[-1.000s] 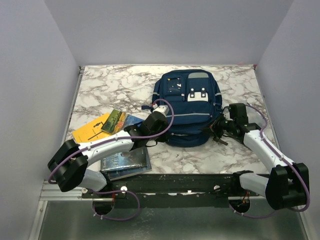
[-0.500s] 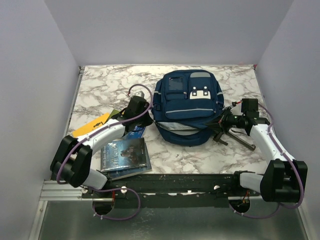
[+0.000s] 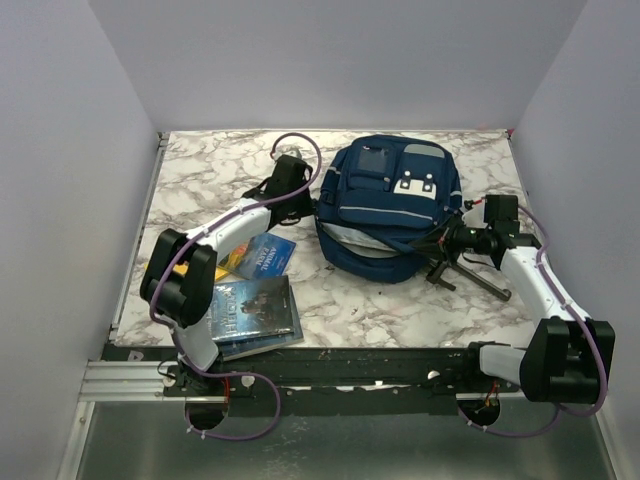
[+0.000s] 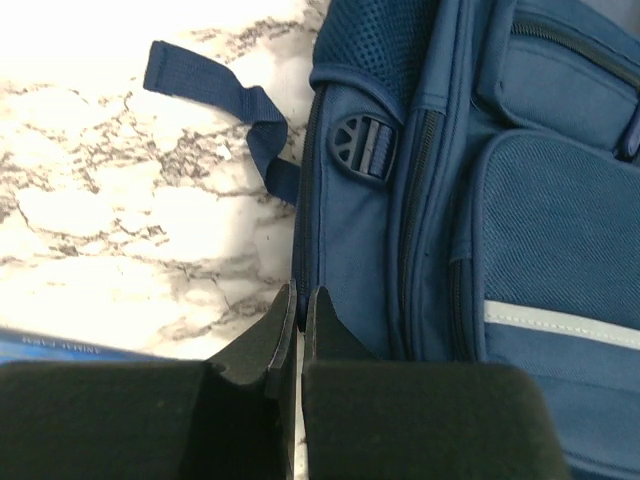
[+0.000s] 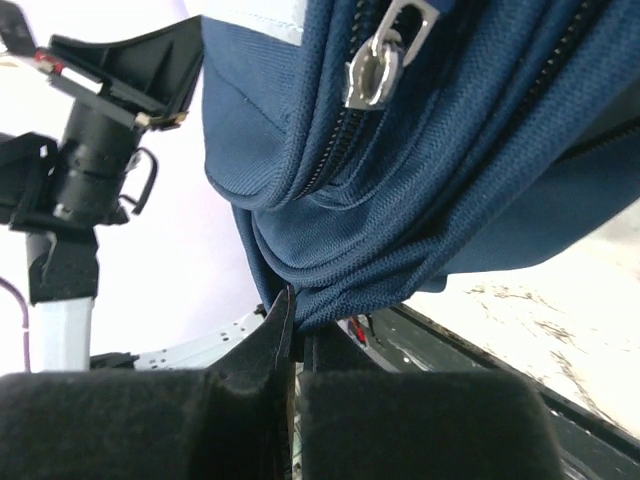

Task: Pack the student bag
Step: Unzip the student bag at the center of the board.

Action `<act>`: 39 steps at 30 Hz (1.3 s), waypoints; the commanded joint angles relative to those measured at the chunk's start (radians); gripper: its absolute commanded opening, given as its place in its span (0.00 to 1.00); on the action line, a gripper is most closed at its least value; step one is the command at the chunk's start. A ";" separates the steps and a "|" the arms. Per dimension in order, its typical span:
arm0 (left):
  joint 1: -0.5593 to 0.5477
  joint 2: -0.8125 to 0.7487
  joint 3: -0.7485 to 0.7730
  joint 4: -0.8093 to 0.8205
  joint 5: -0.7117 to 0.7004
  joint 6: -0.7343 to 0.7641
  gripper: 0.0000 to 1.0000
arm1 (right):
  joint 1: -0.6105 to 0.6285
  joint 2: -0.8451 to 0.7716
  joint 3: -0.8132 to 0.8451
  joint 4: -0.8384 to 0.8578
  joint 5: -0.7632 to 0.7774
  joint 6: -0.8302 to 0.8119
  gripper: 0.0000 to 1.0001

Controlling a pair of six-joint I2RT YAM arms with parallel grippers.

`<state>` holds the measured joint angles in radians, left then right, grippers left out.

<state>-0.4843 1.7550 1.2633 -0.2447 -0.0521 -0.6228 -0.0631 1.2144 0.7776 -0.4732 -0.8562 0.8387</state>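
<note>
The student bag (image 3: pixel 385 215) is lying flat on the marble table (image 3: pixel 200 170) between the two arms, and both grippers are working its edges; the left gripper (image 4: pixel 297 310) is showing its fingers pressed together, tips right against the bag's side seam, though whether any fabric is caught between them I cannot tell; just ahead of those tips a plastic buckle (image 4: pixel 362 147) is sitting on the side panel, and off to their left a loose strap (image 4: pixel 215 95) is trailing across the marble; on the far side the right gripper (image 5: pixel 293 330) is clamped on a fold of navy cloth, the fabric bunching down into its tips, with the zipper pull (image 5: pixel 385 55) hanging well above them; this looks like the opening stage, nothing packed yet; a blue book (image 3: pixel 262 255) and a dark book (image 3: pixel 250 308) are waiting well behind the left fingers; to do this well, the right pinch should be holding the cloth taut while the other fingers are going for that pull, not the seam, and drawing along the track rather than across it, or the fabric risks jamming the teeth.
</note>
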 commanded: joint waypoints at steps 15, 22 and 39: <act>0.108 -0.154 -0.133 0.161 0.089 0.055 0.00 | -0.018 -0.050 0.152 0.426 -0.310 0.388 0.00; 0.125 -0.063 -0.010 0.178 0.118 0.049 0.00 | -0.018 -0.040 0.231 0.348 -0.299 0.368 0.01; 0.191 -0.162 -0.010 0.107 0.401 -0.053 0.56 | -0.018 0.022 0.325 0.079 -0.186 0.047 0.01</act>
<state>-0.3267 1.7405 1.3243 -0.1207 0.2512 -0.6353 -0.0742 1.2392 1.0363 -0.2749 -1.0279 1.0626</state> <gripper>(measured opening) 0.426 0.014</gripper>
